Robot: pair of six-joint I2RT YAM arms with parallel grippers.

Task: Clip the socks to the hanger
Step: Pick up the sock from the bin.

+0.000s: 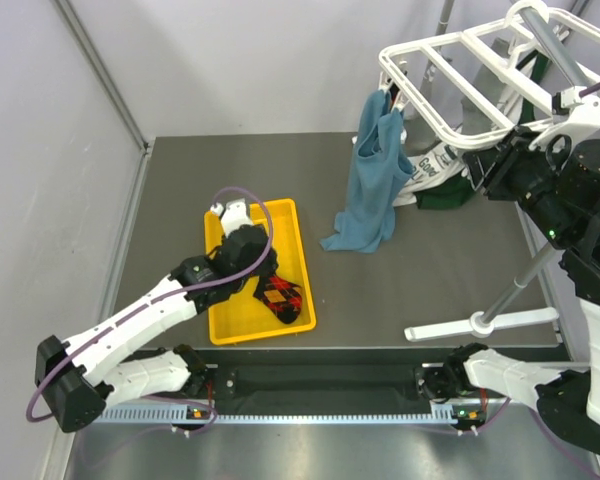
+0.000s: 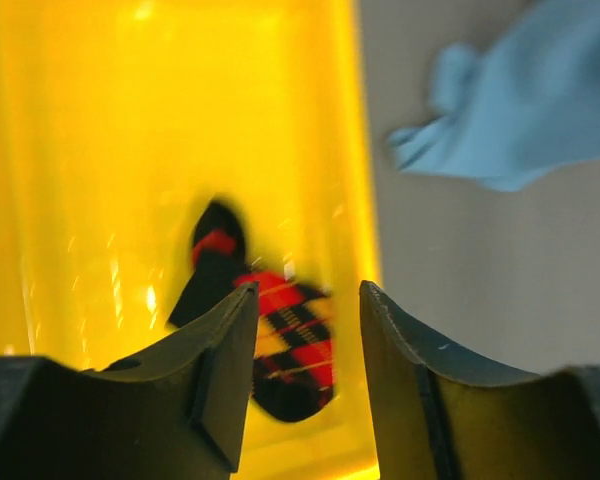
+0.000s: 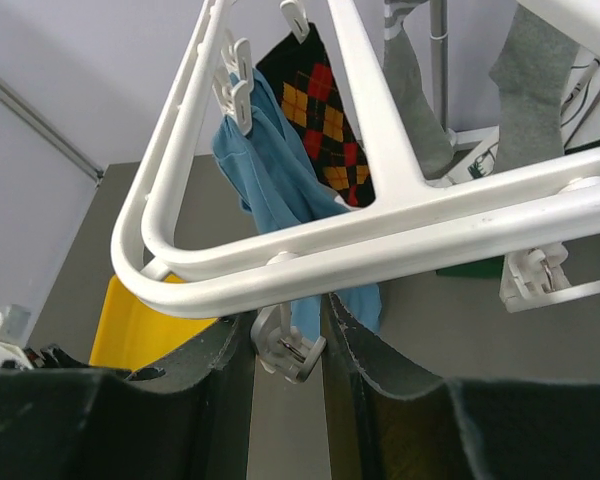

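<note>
Overhead, hanger (image 1: pixel 460 70): liable to swing or tilt if the clip gets tugged sideways, shaking loose what hangs there; white barred frame, upper right of the top view, already carrying one argyle sock (image 3: pixel 325 120) and grey socks (image 3: pixel 412 95) in the right wrist view.
Blue garment (image 1: pixel 370 180): could snag a sock brought up to the frame; draped from a corner clip at centre right.
Yellow tray (image 1: pixel 235 315): glossy wall, apt to block a low finger.
Loose argyle sock (image 1: pixel 283 298): might be pinched by one thin layer and slip; crumpled in the tray's lower right corner, red, black and yellow diamonds.
Left gripper (image 2: pixel 308 290): partly open above that sock, apparently not touching.
Right gripper (image 3: pixel 285 320): fingers close on either side of a dangling clip (image 3: pixel 285 350); impossible to tell whether squeezing.
</note>
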